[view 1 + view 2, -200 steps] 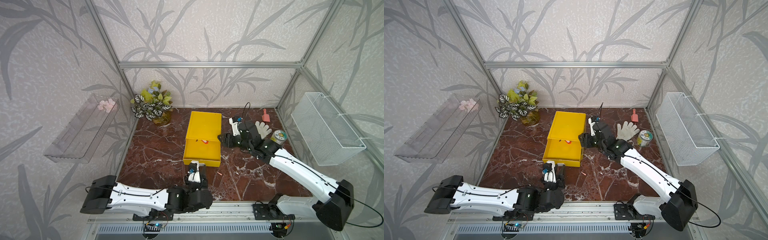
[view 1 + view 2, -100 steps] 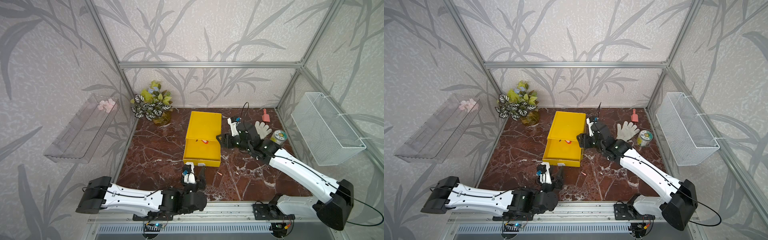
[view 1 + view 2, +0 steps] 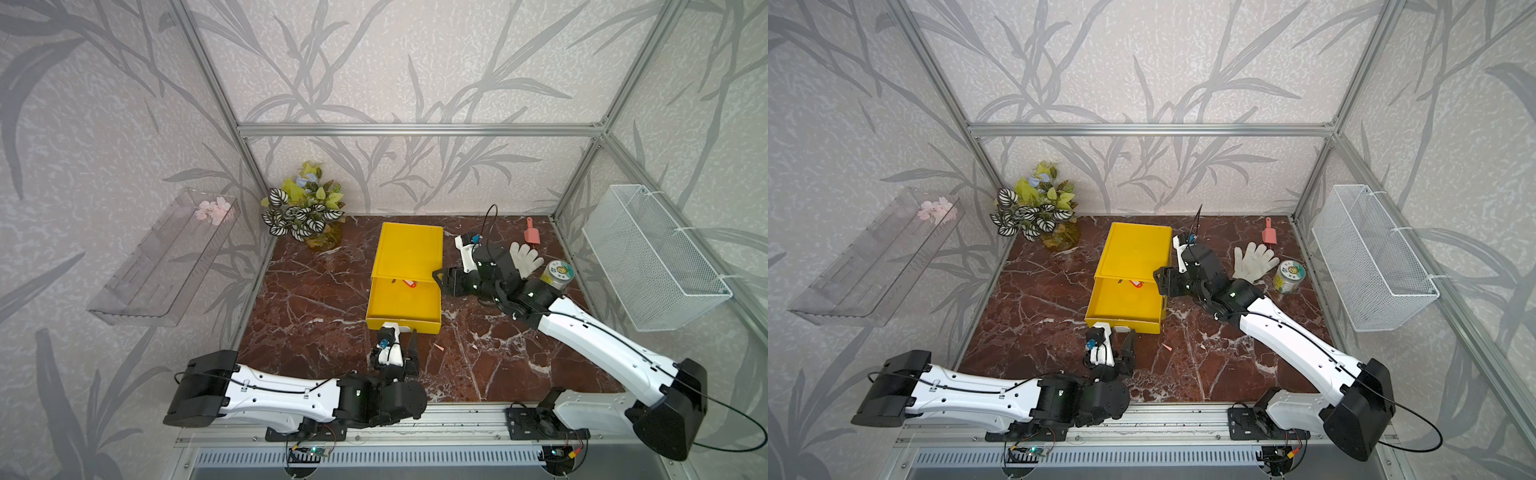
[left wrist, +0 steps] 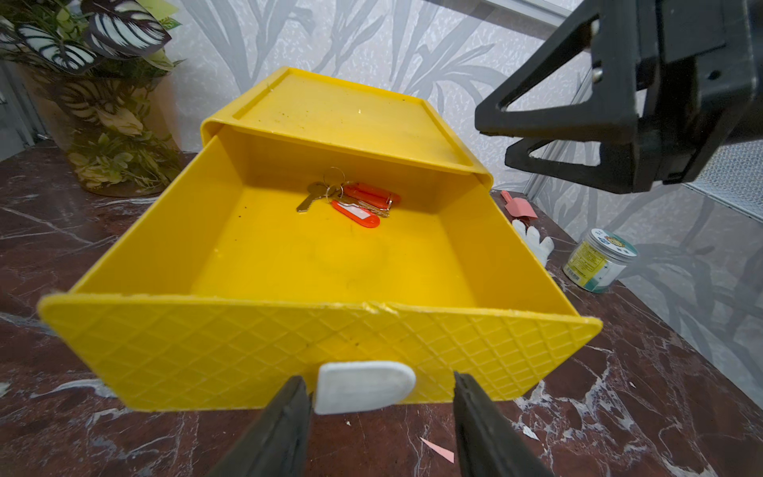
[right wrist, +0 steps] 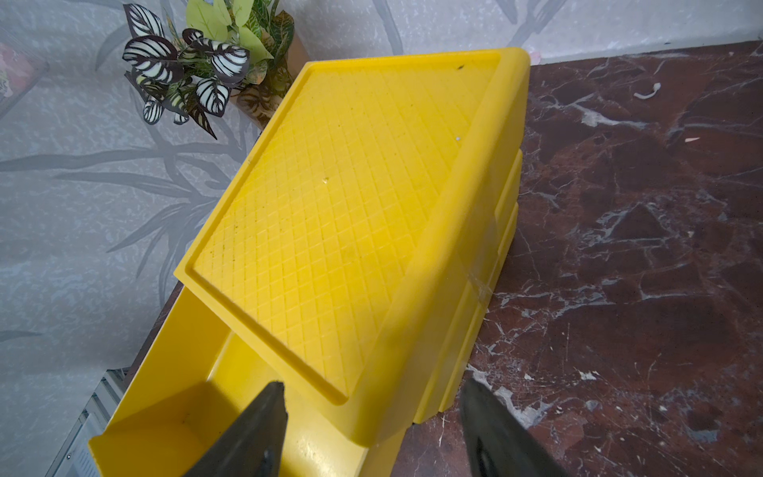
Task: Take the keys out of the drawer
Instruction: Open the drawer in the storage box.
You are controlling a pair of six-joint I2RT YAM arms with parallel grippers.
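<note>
One bunch of keys [image 4: 346, 201], silver with red tags, lies inside the open yellow drawer [image 4: 289, 355], at its back, just under the edge of the case [image 5: 342, 198]. We cannot read the tags' white inserts. Our left gripper [image 4: 377, 409] is spread, its fingers flanking the drawer's white handle [image 4: 365, 386] without clamping it. Our right gripper [image 5: 371, 384] is spread too, empty in the air by a corner of the case. A wire basket [image 3: 652, 257] hangs by the right arm. A clear shelf [image 3: 166, 257] opposite holds pink flowers [image 3: 214, 210]. The label on the jar [image 4: 598, 260] is too small to read.
</note>
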